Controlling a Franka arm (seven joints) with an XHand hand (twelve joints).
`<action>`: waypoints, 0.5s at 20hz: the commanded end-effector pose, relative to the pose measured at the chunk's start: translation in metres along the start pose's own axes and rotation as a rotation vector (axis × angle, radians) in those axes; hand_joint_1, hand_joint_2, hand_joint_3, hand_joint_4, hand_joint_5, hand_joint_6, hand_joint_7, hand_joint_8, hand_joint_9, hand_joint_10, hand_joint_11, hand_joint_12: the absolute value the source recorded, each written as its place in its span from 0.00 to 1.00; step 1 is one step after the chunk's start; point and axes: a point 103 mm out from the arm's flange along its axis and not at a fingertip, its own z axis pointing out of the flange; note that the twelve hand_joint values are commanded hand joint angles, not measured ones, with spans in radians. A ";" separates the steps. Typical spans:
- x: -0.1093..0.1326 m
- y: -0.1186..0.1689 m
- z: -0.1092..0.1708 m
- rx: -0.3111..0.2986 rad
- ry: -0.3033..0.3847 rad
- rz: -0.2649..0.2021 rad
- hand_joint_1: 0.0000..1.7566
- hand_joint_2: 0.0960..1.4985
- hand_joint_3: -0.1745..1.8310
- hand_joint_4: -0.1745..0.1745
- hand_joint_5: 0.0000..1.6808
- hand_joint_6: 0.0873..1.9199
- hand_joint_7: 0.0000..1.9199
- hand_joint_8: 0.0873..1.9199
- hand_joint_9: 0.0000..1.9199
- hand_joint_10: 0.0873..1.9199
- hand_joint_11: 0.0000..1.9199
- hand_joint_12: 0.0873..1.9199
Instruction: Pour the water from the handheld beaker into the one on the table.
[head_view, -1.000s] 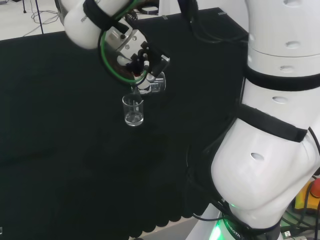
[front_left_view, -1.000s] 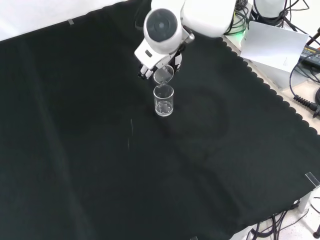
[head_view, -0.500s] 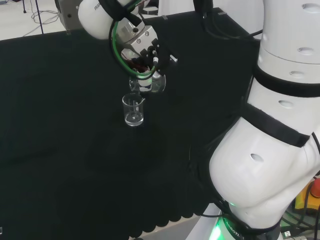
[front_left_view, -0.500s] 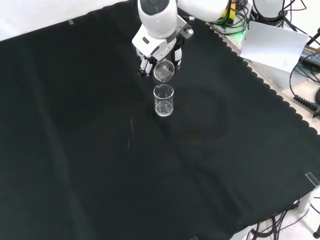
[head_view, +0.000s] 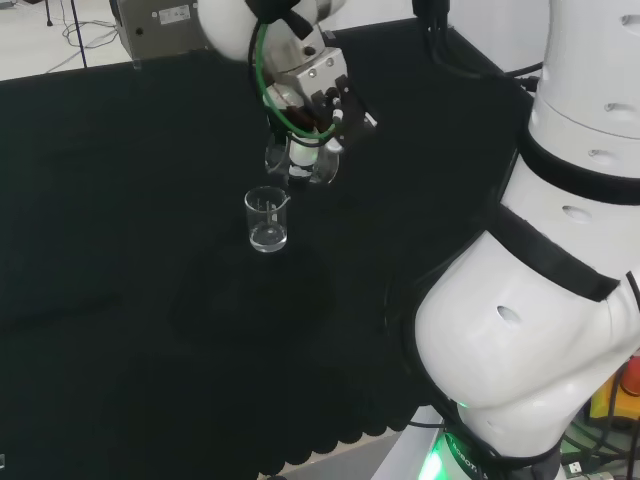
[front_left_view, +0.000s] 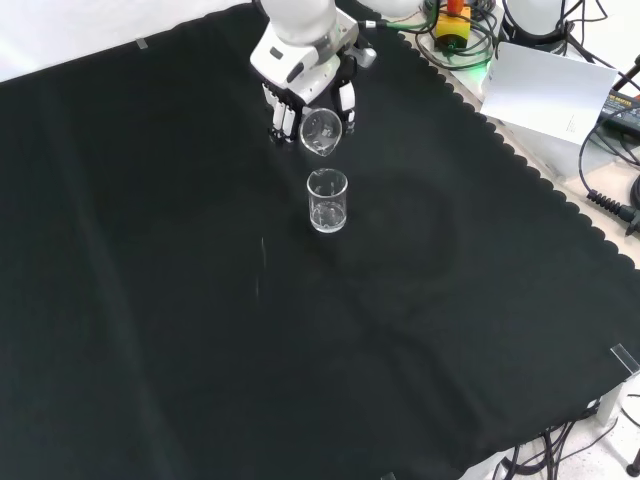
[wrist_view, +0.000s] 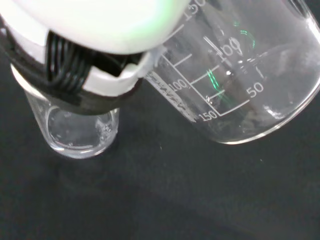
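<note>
While tilted, gripped beaker (front_left_view: 320, 131) (robot hand (front_left_view: 300, 85))

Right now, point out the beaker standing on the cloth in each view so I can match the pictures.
Head view: the standing beaker is left of centre, just below and left of the hand and its tilted beaker.
Front view: the standing beaker is in the upper middle, directly below the hand.
Wrist view: the standing beaker is partly behind a blurred part of the hand.
Shared landmark: the tilted beaker held beside it.

two glass beakers (front_left_view: 327, 200), one hand (front_left_view: 300, 75)
</note>
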 end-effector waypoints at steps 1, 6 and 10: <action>-0.025 -0.002 0.010 -0.128 0.173 -0.048 0.75 0.38 0.43 0.00 0.75 0.32 0.69 0.30 0.96 0.01 0.74 0.26; -0.026 0.007 0.012 -0.160 0.246 -0.067 0.75 0.38 0.43 0.00 0.75 0.32 0.69 0.30 0.95 0.01 0.74 0.26; -0.046 0.010 0.020 -0.189 0.342 -0.088 0.75 0.38 0.43 0.00 0.75 0.32 0.69 0.30 0.95 0.01 0.73 0.25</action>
